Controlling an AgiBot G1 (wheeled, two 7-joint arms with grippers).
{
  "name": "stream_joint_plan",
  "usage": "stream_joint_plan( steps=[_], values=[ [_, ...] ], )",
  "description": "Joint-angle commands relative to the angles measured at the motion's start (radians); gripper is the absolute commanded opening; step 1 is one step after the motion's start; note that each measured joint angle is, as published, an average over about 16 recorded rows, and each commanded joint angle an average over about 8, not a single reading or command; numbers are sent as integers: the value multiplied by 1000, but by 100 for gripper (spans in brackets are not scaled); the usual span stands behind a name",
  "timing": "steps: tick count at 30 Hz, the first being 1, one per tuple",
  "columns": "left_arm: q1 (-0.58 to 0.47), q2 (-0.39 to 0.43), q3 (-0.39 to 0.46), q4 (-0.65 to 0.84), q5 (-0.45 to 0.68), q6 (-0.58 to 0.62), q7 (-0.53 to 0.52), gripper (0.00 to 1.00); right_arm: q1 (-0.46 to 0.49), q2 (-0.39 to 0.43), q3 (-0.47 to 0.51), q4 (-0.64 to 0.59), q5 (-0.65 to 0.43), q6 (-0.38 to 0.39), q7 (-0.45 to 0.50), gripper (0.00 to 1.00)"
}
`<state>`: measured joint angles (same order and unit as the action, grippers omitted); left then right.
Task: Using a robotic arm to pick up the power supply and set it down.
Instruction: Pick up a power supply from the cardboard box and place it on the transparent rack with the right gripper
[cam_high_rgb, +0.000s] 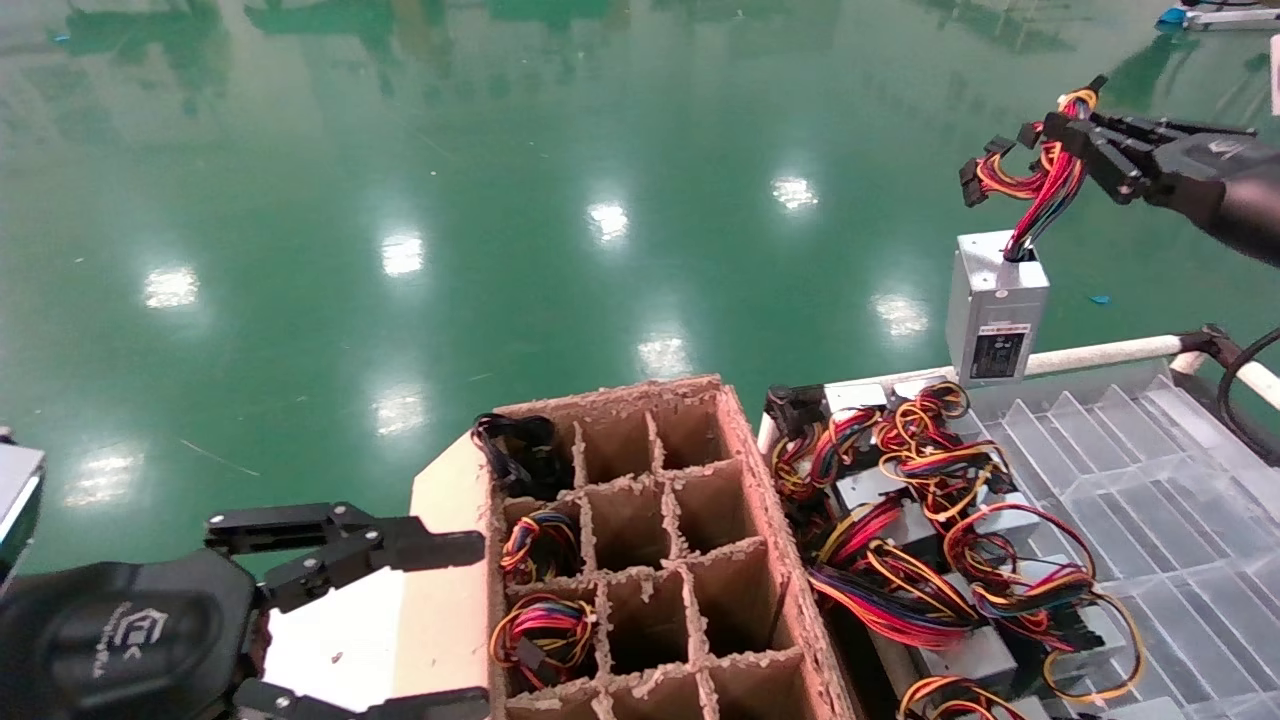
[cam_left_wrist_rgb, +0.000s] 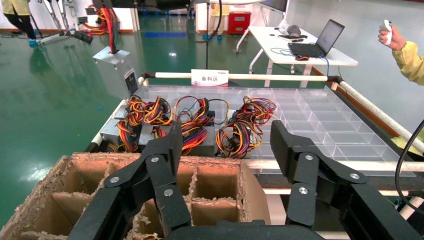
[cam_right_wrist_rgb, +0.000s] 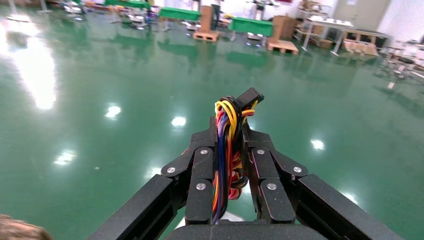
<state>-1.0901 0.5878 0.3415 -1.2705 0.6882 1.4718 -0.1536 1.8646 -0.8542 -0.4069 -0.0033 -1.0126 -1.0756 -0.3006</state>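
The power supply (cam_high_rgb: 995, 305), a small silver-grey box, hangs in the air by its bundle of red, yellow and black wires (cam_high_rgb: 1050, 180), just above the middle of the far edge of the clear tray. My right gripper (cam_high_rgb: 1075, 135) is shut on that bundle high at the right. In the right wrist view the wires (cam_right_wrist_rgb: 225, 150) run pinched between the fingers of the right gripper (cam_right_wrist_rgb: 229, 132); the box itself is mostly hidden there. The left wrist view shows the power supply (cam_left_wrist_rgb: 116, 62) dangling far off. My left gripper (cam_high_rgb: 480, 625) stays open and empty at the lower left, beside the cardboard box.
A brown cardboard divider box (cam_high_rgb: 770, 520) sits in front, a few left cells holding wired units. Right of it, a clear compartment tray (cam_high_rgb: 1180, 520) carries several more power supplies (cam_high_rgb: 920, 540) in a tangle. A white rail (cam_high_rgb: 1100, 352) borders the tray's far side.
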Motion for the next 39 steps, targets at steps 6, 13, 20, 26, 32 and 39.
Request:
stream_joint_plan(
  steps=[6,13,20,26,32,39],
  values=[
    [0,0,0,0,0,0,0,100,-13,15,-4,-3,-5,28,-23,0],
    [0,0,0,0,0,0,0,100,-36,13,-14,-7,-21,57,-42,0],
    [0,0,0,0,0,0,0,100,-63,-1,-20,-10,-29,83,-53,0],
    [0,0,0,0,0,0,0,100,-81,-19,-24,-10,-35,97,-54,0],
    [0,0,1,0,0,0,0,100,-101,-38,-25,-13,-36,115,-48,0],
    [0,0,1,0,0,0,0,100,-134,-47,-8,-23,-12,131,-26,0]
  ],
)
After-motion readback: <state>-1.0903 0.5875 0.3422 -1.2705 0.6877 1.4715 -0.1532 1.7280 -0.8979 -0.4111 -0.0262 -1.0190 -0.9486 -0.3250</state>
